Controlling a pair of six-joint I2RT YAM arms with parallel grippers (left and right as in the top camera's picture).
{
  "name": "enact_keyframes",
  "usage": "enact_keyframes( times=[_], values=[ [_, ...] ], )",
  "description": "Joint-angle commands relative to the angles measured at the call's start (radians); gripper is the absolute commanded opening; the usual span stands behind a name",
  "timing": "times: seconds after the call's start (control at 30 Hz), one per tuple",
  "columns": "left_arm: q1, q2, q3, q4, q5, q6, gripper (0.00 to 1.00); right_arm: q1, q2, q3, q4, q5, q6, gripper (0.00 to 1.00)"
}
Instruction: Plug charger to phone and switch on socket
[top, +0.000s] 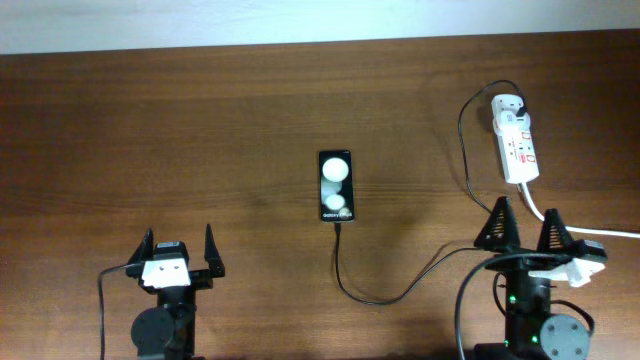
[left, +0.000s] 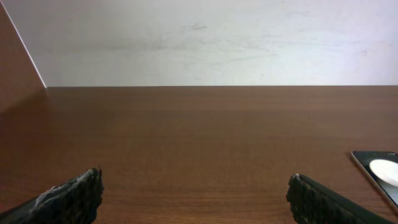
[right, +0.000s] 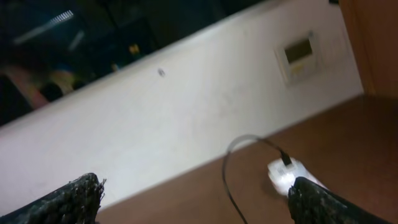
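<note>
The black phone (top: 337, 187) lies mid-table with two white round spots on its screen; its corner shows in the left wrist view (left: 378, 171). The thin black charger cable (top: 400, 294) meets the phone's near end, loops toward the front and runs up to the white socket strip (top: 517, 142) at the back right. The strip's far end and the cable show in the right wrist view (right: 281, 176). My left gripper (top: 180, 252) is open and empty at the front left. My right gripper (top: 524, 228) is open and empty in front of the socket.
The socket's thick white cord (top: 590, 233) runs off to the right past my right gripper. A white wall (left: 205, 40) borders the table's far edge.
</note>
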Motion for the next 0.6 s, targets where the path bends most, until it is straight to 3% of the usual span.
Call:
enact_keyframes(
  times=[0.0, 0.23, 0.4, 0.57],
  values=[
    [0.006, -0.004, -0.002, -0.005, 0.008, 0.016, 0.99, 0.008, -0.006, -0.075, 0.031, 0.005, 0.002, 0.99],
    [0.006, -0.004, -0.002, -0.005, 0.008, 0.016, 0.99, 0.008, -0.007, -0.206, 0.063, 0.002, -0.109, 0.99],
    [0.006, -0.004, -0.002, -0.005, 0.008, 0.016, 0.99, 0.008, -0.007, -0.206, -0.016, -0.089, -0.311, 0.99],
    [0.006, -0.004, -0.002, -0.005, 0.008, 0.016, 0.99, 0.008, -0.007, -0.206, -0.016, -0.090, -0.316, 0.99]
  ],
)
